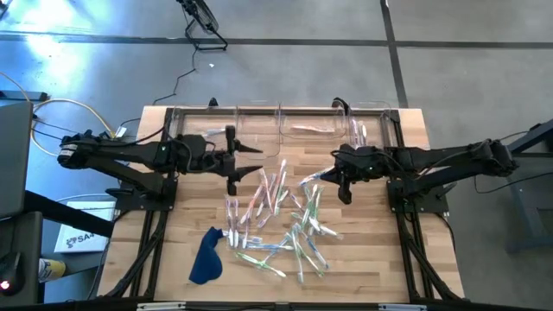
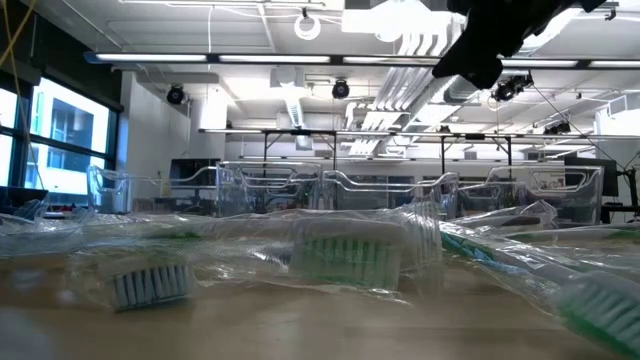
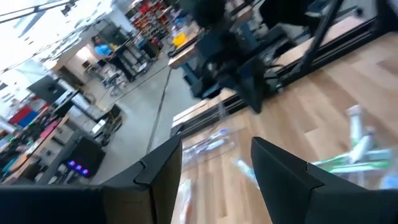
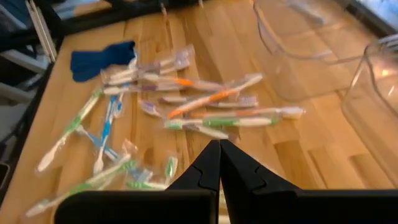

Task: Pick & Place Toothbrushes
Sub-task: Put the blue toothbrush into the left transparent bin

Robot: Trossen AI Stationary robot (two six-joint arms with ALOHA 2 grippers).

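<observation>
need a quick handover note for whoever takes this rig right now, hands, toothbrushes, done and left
Left hand: open, empty, up over the table's far left part near the bins.
Right hand: shut, nothing seen in it, above the pile's right edge.
Toothbrushes: nearly all lie loose in wrappers, heaped mid-table.
Clear bins: along the far edge; a few brushes appear to be inside, count unclear.
Blue cloth: near-left of the pile.
Done: little, judging by the bins.
Left: most of the pile to pick and place.
</observation>
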